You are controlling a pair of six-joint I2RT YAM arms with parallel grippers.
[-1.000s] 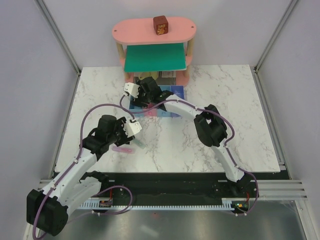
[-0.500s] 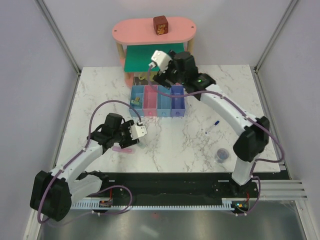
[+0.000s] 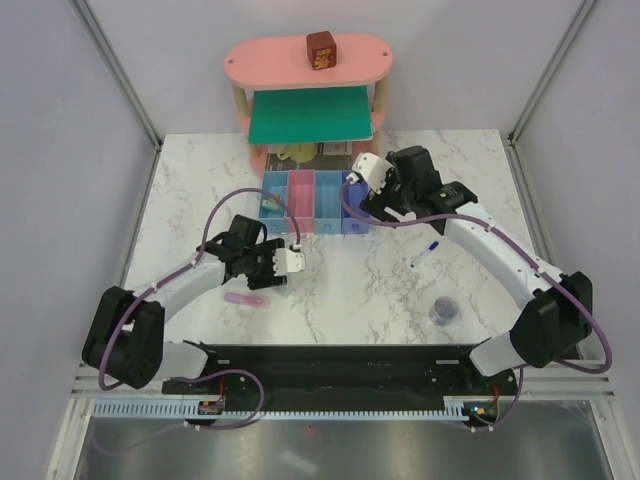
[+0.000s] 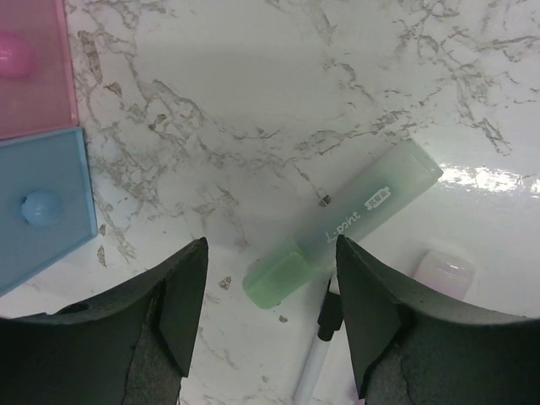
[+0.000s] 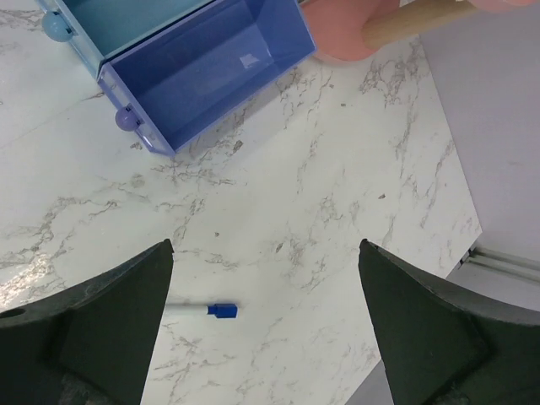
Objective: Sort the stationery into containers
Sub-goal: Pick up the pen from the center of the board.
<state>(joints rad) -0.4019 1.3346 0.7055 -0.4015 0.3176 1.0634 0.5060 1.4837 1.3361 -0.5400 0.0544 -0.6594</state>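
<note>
Left gripper [image 4: 272,325]: jaws part open, astride the lower end of the mint-green marker [image 4: 346,224] with a gap on each side. Nothing is held.
Mint-green marker: it lies flat on the surface [image 4: 253,110], slanted across the line of the jaws rather than square to it.
Crowding: a thin pen [image 4: 314,367] has its dark tip just beside the marker's lower end. A pale pink piece [image 4: 445,272] lies near on the side toward the arm bases.
Left-side risk: closing on a slanted body could twist the marker out or pinch only its end, so it droops. The thin pen sits inside the right-hand finger's path and may be caught or pushed along.
Right gripper [image 5: 263,278]: jaws fully spread and empty, above bare surface between the violet-blue bin [image 5: 202,80] and the white pen with blue cap [image 5: 202,310].
White pen with blue cap: flat on the surface, well apart from the bins and nearer one finger than the other.
Purple-grey roll [image 3: 444,311]: alone on the surface, nearer the arm bases.
Bins [image 3: 312,205]: four joined in a row before the shelf unit [image 3: 308,62]. The light blue bin [image 3: 266,186] has a small item inside.
Right-side risk: a descent off centre could nudge the thin, round pen so that it rolls. Both arms also work close to the same row of bins and could crowd each other there.
</note>
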